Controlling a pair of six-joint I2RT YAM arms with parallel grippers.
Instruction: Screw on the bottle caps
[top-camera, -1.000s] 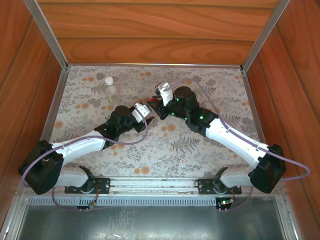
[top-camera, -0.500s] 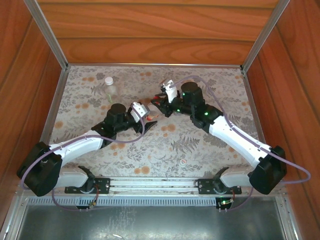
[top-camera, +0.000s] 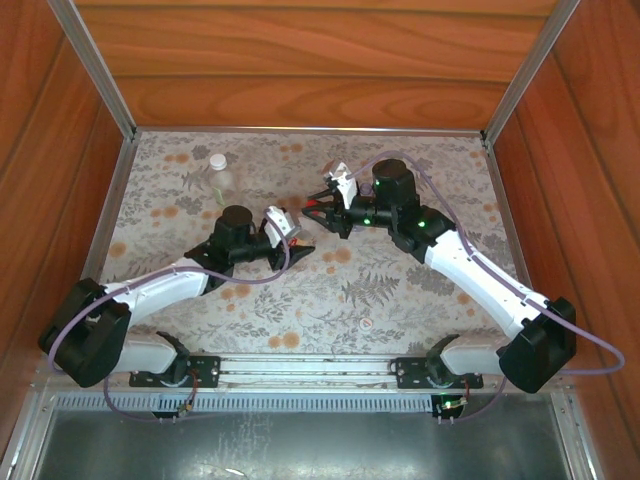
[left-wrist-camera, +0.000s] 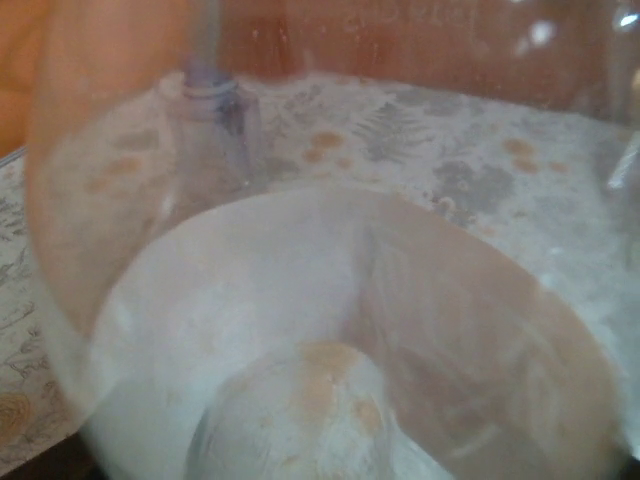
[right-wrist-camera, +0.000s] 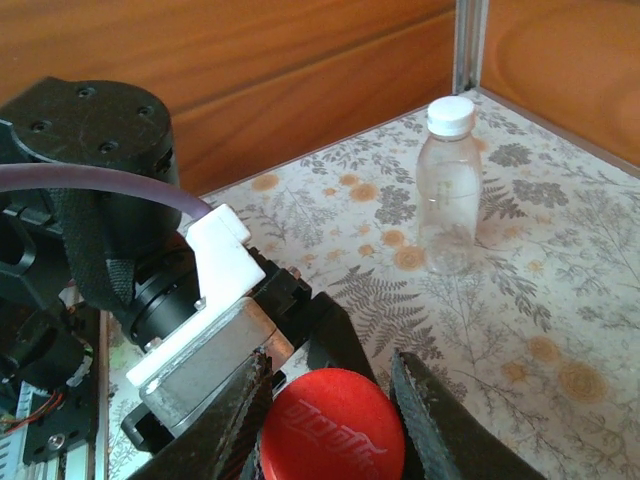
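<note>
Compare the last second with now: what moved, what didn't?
The grippers, nearly tip to tip mid-table before, still are. The right gripper, gripping the red cap, turned a little, and the left gripper backed off slightly toward the near side. The capped bottle stayed put.

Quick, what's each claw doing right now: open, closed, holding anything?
Left claw: partly open, holding a clear bottle right against its camera.
Right claw: closed on the red cap.
</note>
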